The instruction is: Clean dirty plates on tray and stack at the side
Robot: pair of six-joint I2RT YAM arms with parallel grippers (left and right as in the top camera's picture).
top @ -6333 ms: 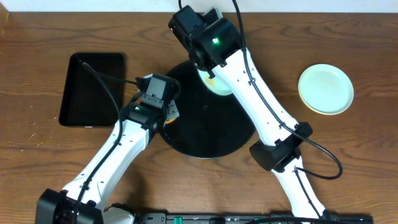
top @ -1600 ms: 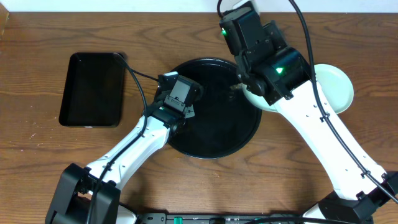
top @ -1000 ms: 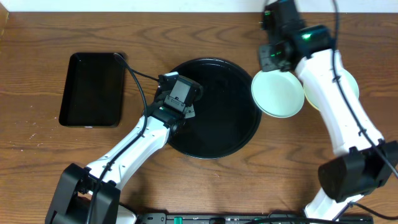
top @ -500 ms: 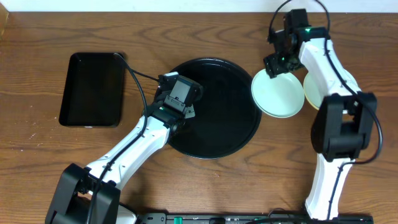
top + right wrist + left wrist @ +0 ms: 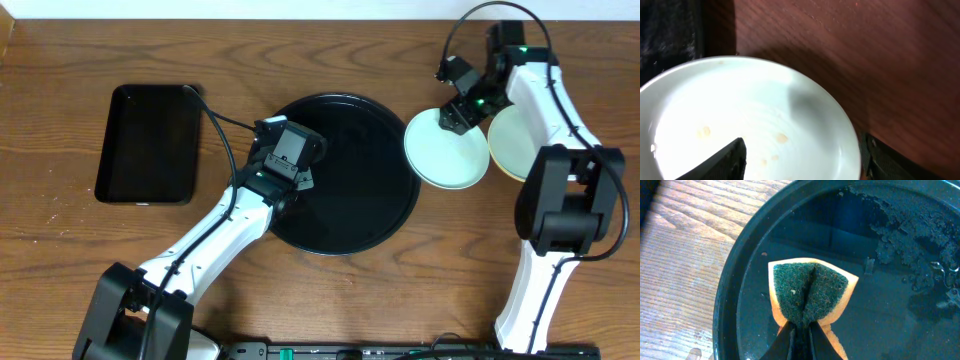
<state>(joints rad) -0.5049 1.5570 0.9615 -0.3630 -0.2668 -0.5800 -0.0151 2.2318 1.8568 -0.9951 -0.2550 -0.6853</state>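
- Now, the left gripper (image 5: 800,330) is clamped tight on a folded yellow sponge with a green scouring face (image 5: 807,287). It pinches the sponge at the fold, so the rough green side fans out ahead, ready for scrubbing.
- It hangs over the left part of the large round glossy black tray (image 5: 345,247). The tray floor shows wet, foamy smears in the left wrist view and no plate in sight, so the sponge looks parked, waiting for work.
- Over on the right, the right gripper (image 5: 462,105) hovers with its jaws spread wide over the far rim of a pale mint-blue round plate (image 5: 445,155). One finger (image 5: 725,162) sits above the dish and the other above bare wood. Neither presses on it, so nothing is held.
- That plate lies flat on the brown wooden table (image 5: 300,60), off the tray and just beside its right rim, which fits the "stack at the side" half of the job.
- Its right edge meets a pale yellow round plate (image 5: 508,150). It seems to lie beside that plate rather than sit on top, so the two are not stacked. Whether a third plate hides beneath cannot be told.
- A few small orange-brown specks (image 5: 781,137) show on the mint plate, so the wipe may not be perfect.
- The smaller rectangular black tray (image 5: 150,143) sits well apart at the left, no part of this step.
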